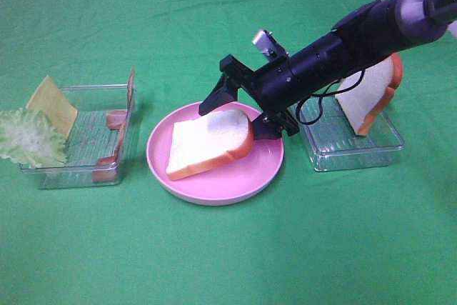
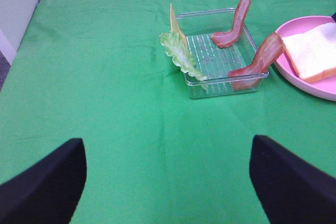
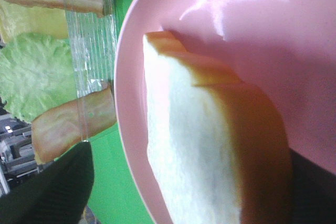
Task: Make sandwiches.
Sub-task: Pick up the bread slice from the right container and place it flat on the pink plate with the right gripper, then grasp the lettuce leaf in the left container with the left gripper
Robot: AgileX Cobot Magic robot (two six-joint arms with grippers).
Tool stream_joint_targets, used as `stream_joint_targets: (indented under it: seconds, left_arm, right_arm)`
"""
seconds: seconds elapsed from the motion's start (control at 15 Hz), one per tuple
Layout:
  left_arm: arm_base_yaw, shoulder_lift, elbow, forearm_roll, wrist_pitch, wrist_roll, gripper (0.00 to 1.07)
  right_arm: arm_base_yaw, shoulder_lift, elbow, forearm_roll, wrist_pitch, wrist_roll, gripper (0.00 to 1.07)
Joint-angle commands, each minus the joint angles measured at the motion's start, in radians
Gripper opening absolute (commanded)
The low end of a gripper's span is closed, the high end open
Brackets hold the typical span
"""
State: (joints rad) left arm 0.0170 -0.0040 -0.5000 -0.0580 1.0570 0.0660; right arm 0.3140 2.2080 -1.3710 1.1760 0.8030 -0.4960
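From above, the right gripper (image 1: 235,121) hangs wide over the far right end of the bread slice (image 1: 207,148). The slice lies tilted on the pink plate (image 1: 214,194), its long axis running left to right.

The left wrist view shows the left gripper (image 2: 168,182) wide and empty. It faces the lettuce (image 2: 181,53), so that arm is the nearer one.

The right wrist view shows the bread lying between spread jaws.

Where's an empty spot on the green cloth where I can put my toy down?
The widest bare green cloth lies in front of the plate and both trays. More lies behind the left tray. Crowded: the slim gap between left tray and plate, and plate to right tray, where the right end effector sits at the bread.
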Motion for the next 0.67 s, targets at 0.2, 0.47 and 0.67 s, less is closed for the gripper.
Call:
stream_joint_targets:
  seconds: [0.2, 0.47, 0.67]
  left_arm:
    - [0.002, -0.024, 0.002, -0.001, -0.013, 0.000, 0.80]
    - [0.002, -0.024, 0.002, -0.001, -0.013, 0.000, 0.80]
    - [0.002, -0.024, 0.002, -0.001, -0.013, 0.000, 0.80]
  right_arm:
    - [0.001, -0.089, 0.005, -0.186, 0.011, 0.021, 0.85]
    - [0.001, -0.189, 0.005, -0.474, 0.008, 0.158, 0.85]
    - [0.001, -0.309, 0.005, -0.692, 0.029, 0.248, 0.85]
